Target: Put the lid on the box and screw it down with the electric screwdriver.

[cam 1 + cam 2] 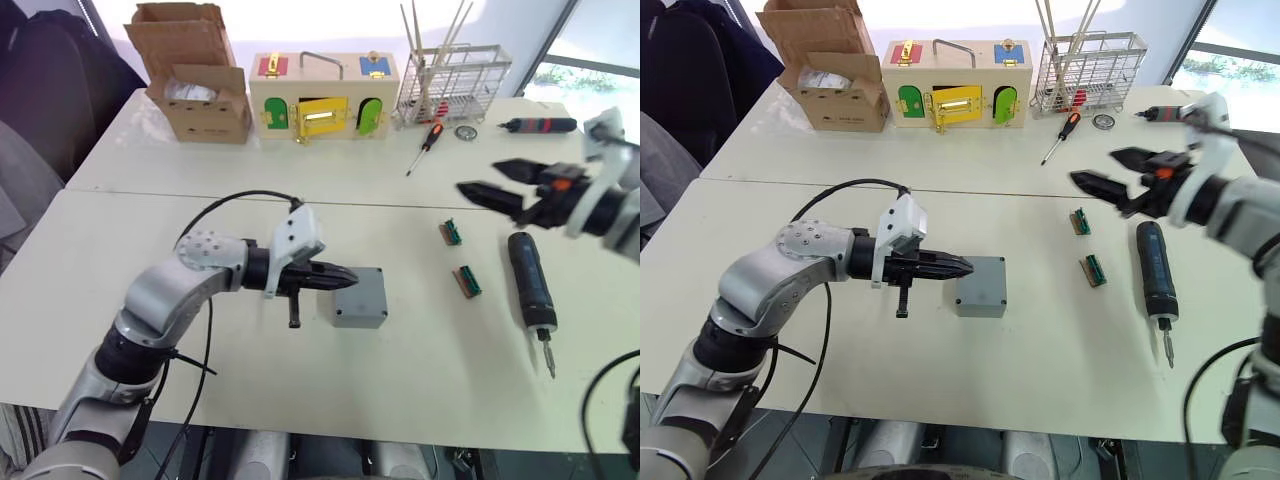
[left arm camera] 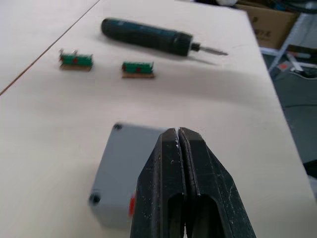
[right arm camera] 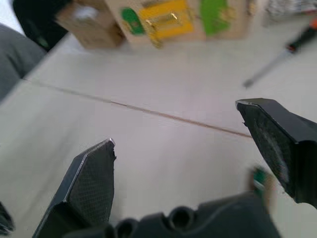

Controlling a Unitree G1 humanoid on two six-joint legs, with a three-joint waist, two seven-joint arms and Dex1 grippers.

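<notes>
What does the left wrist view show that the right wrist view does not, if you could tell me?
Left wrist view: the left gripper, fingers shut, over the grey box; beyond it, two green parts and the electric screwdriver. Right wrist view: the right gripper, open, facing the wooden box, the cardboard carton and the manual screwdriver. Shared: the white table with its seam, and perhaps one green part, blurred there.

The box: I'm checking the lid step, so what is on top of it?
The lid sits on the box, with the shut left tool at its edge. The box's inside is covered.
</notes>
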